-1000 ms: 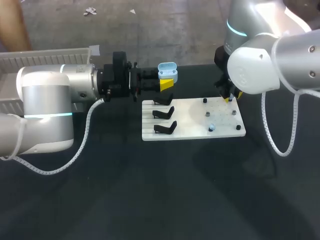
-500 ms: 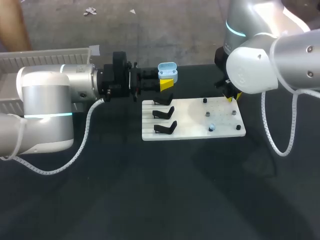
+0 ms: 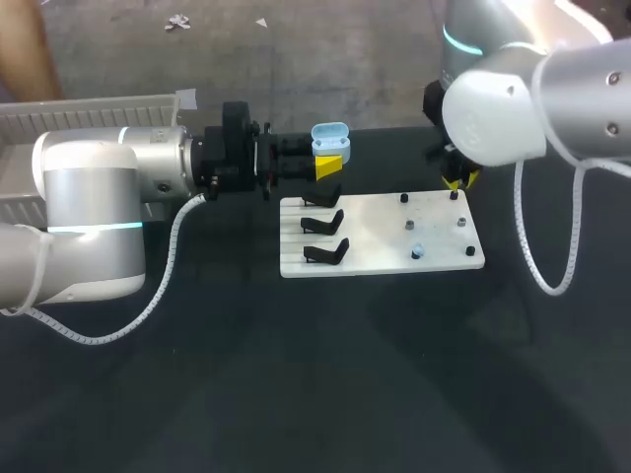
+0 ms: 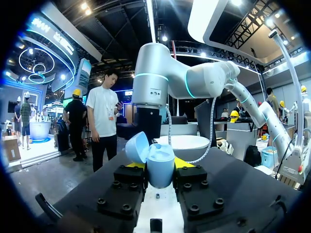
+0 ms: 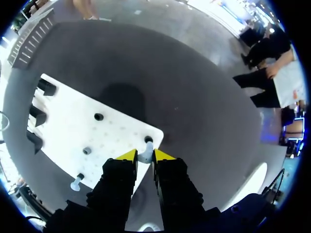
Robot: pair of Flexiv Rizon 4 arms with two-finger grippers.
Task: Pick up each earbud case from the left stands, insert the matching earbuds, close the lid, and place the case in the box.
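Though partly hidden by the L arm, the box point(image 3: 89, 110) was noted at far left. Next, the L gripper point(image 3: 331, 165) was seen clamped on the case point(image 3: 330, 138), w/ fingers pressed to its lower body from both sides and the lid swung open. The case was held in the air off the far-left corner of the board point(image 3: 380, 212), above the far one of three stands point(image 3: 323, 222), all bare. It was judged light, hard, smooth & rounded, so prob. slippery, w/ the hinge its weak pt. A hold low on the body, as shown, was judged right, the lid being left free.

Mid-board, pegs point(image 3: 409, 226) were seen, w/ a 2nd earbud point(image 3: 418, 251) on a near one.

At right, the R gripper point(image 5: 145, 156) was found nearly closed, w/ the earbud point(image 5: 144, 154) pinched btwn its tips, just by the peg at the board's far-right corner. Which part was pinched couldn't be told. The earbud was judged tiny, light & glossy, so easily dropped or twisted. A gentle pinch was thought best, w/ the end meant for the case socket kept clear.
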